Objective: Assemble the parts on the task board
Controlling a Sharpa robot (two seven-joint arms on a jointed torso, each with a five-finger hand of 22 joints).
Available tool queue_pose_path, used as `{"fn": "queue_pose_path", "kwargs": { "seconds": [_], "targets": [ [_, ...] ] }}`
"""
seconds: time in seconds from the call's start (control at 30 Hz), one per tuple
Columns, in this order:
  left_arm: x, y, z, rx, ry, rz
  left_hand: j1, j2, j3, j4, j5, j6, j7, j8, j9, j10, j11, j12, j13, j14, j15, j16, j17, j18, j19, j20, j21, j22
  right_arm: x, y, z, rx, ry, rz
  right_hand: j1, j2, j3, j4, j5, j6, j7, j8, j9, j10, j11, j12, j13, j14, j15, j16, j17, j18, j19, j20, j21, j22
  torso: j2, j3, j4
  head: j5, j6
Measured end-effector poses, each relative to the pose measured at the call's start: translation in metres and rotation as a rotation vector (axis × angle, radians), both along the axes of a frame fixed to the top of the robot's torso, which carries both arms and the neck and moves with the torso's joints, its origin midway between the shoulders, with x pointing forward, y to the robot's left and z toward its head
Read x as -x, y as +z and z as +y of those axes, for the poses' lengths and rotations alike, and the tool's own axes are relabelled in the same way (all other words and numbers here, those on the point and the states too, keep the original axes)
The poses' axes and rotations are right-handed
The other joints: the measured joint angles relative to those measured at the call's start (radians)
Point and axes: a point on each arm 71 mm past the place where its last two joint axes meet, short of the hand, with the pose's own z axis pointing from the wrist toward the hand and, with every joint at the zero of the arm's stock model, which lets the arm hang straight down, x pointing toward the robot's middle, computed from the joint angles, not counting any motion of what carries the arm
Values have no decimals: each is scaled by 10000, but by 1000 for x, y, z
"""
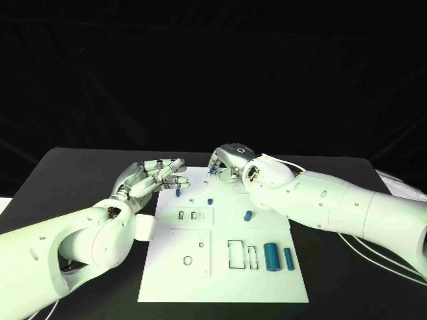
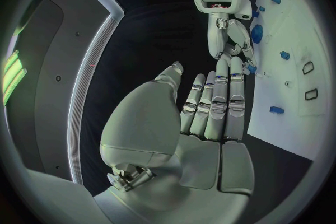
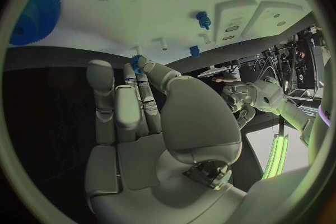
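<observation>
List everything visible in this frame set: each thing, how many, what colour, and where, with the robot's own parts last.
task board: one, white, middle of the black table.
large blue cylinders: two, blue, lying side by side on the board's near right part.
small blue parts: several, blue, scattered over the board's far half; exact count unclear.
blue gear: one, blue, on the board, right wrist view.
table: one, black, under the board.
cables: a few, white, on the table at the right.
left hand: silver, at the board's far left corner, fingers apart, holding nothing.
right hand: silver, at the board's far edge; fingertips by a small blue part, grip unclear.
</observation>
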Motion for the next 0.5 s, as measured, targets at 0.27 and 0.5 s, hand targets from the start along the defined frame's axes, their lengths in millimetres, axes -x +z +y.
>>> {"fn": "queue_pose_path", "kwargs": {
  "seconds": [0.27,0.5],
  "targets": [
    [0,0,-1,7,-21,5,0,0,0,0,0,0,0,0,0,0,0,0,0,0,0,0,-1,0,0,0,0,-1,-3,-5,3,-3,-45,109,0,0,0,0,0,-18,16,-37,3,-1,-1,-50,5,0,0,39,-1,0,0,0,0,8,19,-18,18,-42,-33],
    [0,0,-1,11,-31,7,0,0,0,0,0,0,0,0,0,0,0,0,0,0,0,0,-1,0,0,0,0,-1,-4,-5,7,-16,-33,113,0,0,29,29,0,-52,46,-59,3,-26,-26,-86,5,0,0,38,-25,-1,-40,40,0,6,25,-19,35,-43,-49]
  ]
}}
